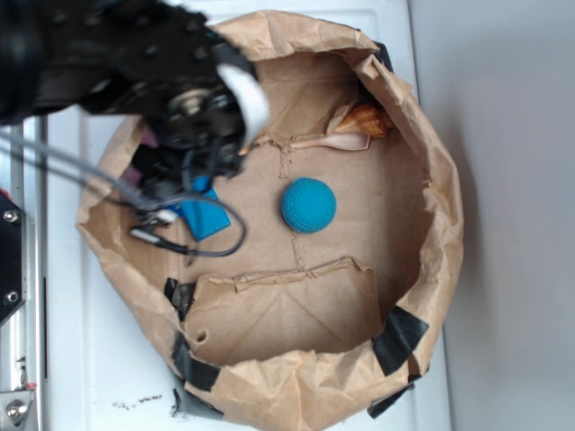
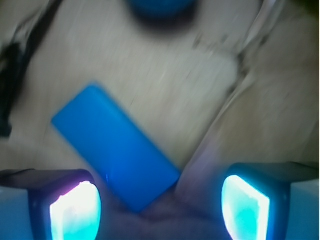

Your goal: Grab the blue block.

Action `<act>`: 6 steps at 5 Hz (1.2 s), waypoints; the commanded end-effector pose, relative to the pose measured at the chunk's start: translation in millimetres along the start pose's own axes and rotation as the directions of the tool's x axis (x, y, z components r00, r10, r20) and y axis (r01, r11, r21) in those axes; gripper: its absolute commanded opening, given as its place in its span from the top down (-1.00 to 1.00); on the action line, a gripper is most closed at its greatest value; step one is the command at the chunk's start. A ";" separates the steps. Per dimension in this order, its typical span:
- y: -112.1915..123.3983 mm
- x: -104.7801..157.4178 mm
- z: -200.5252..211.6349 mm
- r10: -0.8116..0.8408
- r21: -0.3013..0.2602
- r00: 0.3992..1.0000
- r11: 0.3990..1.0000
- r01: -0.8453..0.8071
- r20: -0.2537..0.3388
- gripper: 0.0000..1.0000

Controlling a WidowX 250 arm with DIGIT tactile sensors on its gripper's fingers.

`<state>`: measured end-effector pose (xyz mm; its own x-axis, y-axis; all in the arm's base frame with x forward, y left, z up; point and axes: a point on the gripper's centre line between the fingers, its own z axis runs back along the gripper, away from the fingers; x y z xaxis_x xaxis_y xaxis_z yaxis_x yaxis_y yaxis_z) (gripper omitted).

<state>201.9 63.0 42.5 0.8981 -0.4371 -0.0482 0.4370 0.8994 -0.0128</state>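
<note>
The blue block [image 2: 115, 151] is a flat bright blue slab lying diagonally on the paper floor. Its near corner reaches between my two fingers, touching neither. My gripper [image 2: 160, 207] is open, its glowing pads [image 2: 75, 212] wide apart. In the exterior view the block [image 1: 205, 214] lies at the left inside the brown paper bag [image 1: 431, 162], partly covered by the black arm. The gripper [image 1: 184, 184] hangs right over it, its fingers hidden in that view.
A round textured teal ball [image 1: 309, 205] sits mid-bag, right of the block, and shows as a blue blur [image 2: 159, 7] at the wrist view's top edge. A seashell with a long pale lip lies at the far wall. Crumpled bag walls ring everything.
</note>
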 end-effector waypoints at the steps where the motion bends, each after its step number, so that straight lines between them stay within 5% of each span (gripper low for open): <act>1: -6.9 -0.2 15.9 -0.078 0.009 0.995 0.997 0.078 0.054 -1.00; 5: -10.2 5.3 14.3 -0.078 0.027 0.994 0.997 0.076 0.076 -1.00; 6: -20.7 9.1 -1.4 -0.122 0.069 0.989 0.991 0.117 0.079 -1.00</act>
<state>200.6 44.2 35.7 0.8467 -0.5319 0.0137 0.5315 0.8467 0.0255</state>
